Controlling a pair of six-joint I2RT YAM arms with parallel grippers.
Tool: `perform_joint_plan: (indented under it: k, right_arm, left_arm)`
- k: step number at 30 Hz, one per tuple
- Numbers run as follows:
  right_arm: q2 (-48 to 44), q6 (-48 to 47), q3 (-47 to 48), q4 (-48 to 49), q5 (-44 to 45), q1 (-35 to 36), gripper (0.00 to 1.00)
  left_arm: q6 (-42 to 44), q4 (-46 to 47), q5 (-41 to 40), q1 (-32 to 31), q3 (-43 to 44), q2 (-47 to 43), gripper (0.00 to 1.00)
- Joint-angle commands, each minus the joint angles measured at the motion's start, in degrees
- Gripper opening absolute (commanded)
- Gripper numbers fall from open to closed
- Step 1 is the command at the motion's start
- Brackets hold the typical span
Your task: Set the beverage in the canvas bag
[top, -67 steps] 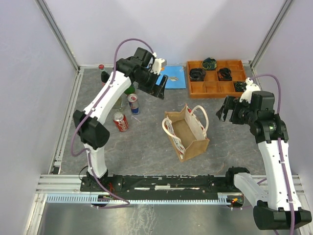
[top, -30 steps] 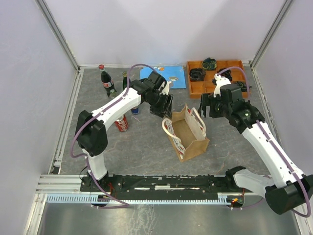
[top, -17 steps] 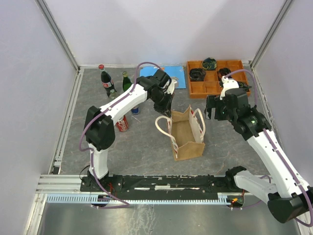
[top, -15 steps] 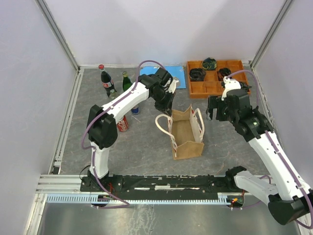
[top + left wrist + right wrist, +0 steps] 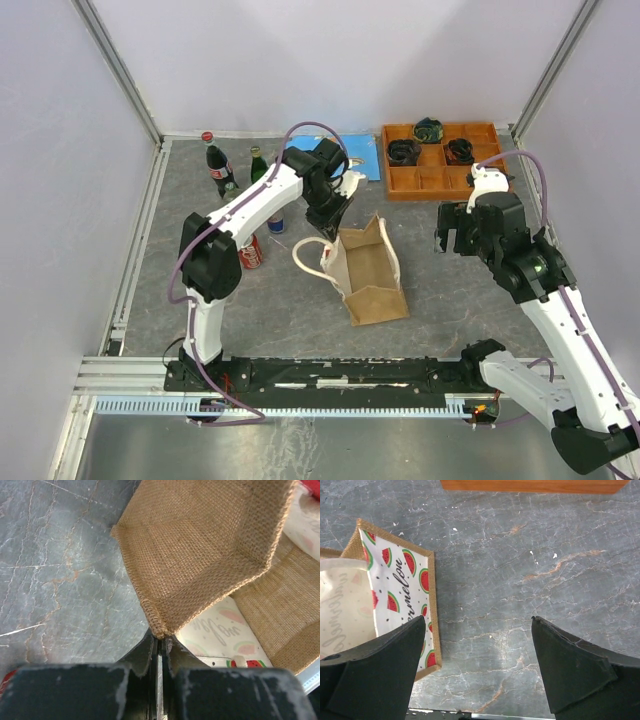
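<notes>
The left end effector (image 5: 159, 642) is pressed shut on the woven rim of the canvas bag (image 5: 376, 300), at the far left corner of its mouth, and it holds nothing else. The right end effector (image 5: 477, 672) is spread wide and empty. It hovers above the bare tabletop (image 5: 520, 580) just to the right of the bag and does not touch it.

The bag stands on the tabletop between the two arms with its mouth up. Its long axis runs from the far side toward the arm bases, turned a little to the right.

All the drinks lie to the left of the bag: a red can (image 5: 248, 253) near it, a blue can (image 5: 276, 223) a little further back, and a cola bottle (image 5: 213, 160) and a green bottle (image 5: 257, 165) at the back. So the left arm is the nearer one to them, but it is busy with the bag. I judge that the free right arm would have to reach across the bag to get any of them.
</notes>
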Motion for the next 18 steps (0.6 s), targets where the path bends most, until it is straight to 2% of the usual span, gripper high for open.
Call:
perform_joint_plan:
  k: [1,13,18]
  right_arm:
    - [-0.40,-0.52,1.69,0.27,1.04,0.17,0.95]
    - [-0.53,-0.09,1.95,0.27,0.88,0.25,0.95]
    - [-0.99,0.44,1.20,0.44,0.88,0.18,0.95]
  left_arm:
    - [8.53,-5.24,-2.46,1.36,0.53,-1.56,0.03]
    - [11.85,-11.90,-4.14,2.65,7.61,-0.94,0.03]
    - [11.00,-12.43,-3.25,2.60,7.08,-1.16,0.03]
